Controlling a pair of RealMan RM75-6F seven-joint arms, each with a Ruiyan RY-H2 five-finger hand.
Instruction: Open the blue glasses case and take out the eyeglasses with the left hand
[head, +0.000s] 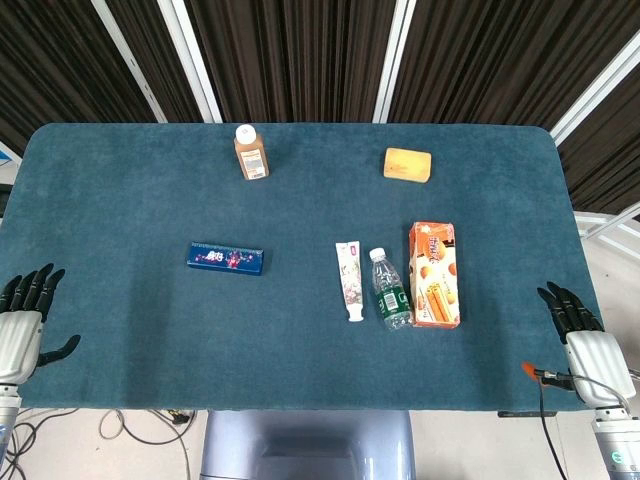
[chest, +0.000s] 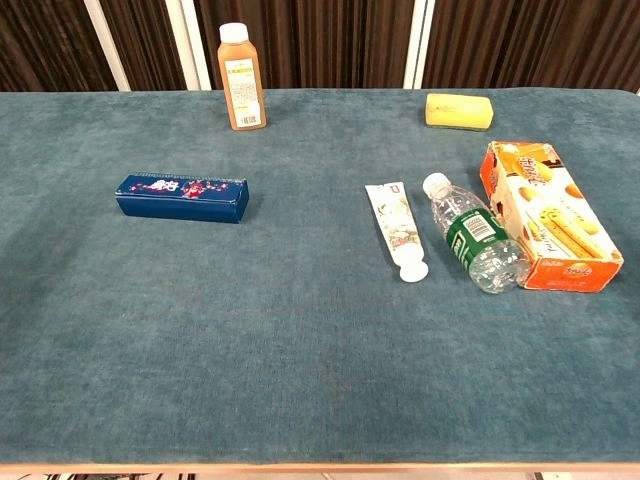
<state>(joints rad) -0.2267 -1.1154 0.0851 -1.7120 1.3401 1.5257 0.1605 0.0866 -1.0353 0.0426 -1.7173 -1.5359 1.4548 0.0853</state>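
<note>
1. Under your hands lies a table (head: 130, 360) covered in teal cloth that fills both views; behind its far edge hang dark ribbed panels (head: 300, 55) crossed by pale slanted bars.
2. Your left hand (head: 25, 312) rests at the near left corner with its fingers apart and nothing in it.
3. Your right hand (head: 580, 335) sits at the near right corner, fingers likewise spread and holding nothing; an orange-tipped cable (head: 545, 378) runs just beside it.
4. Your blue glasses case (head: 226, 258) lies closed and flat, ahead of the left hand and inward from it, well apart from both hands.
5. Farther out from the left hand, beyond the case, you see a brown bottle (head: 251, 152) with a white cap standing upright.
6. Ahead of the right hand and inward lie three things side by side: an orange snack box (head: 435, 275) nearest that hand, a clear water bottle (head: 391, 289) with a green label just beside the box, then a white tube (head: 349, 280).
7. Past the box, near the far edge, sits a yellow block (head: 408, 164).
8. Only the head view shows you the hands, the floor and the cable; the chest view shows neither hand, yet gives the case's side wall and floral print more plainly.
</note>
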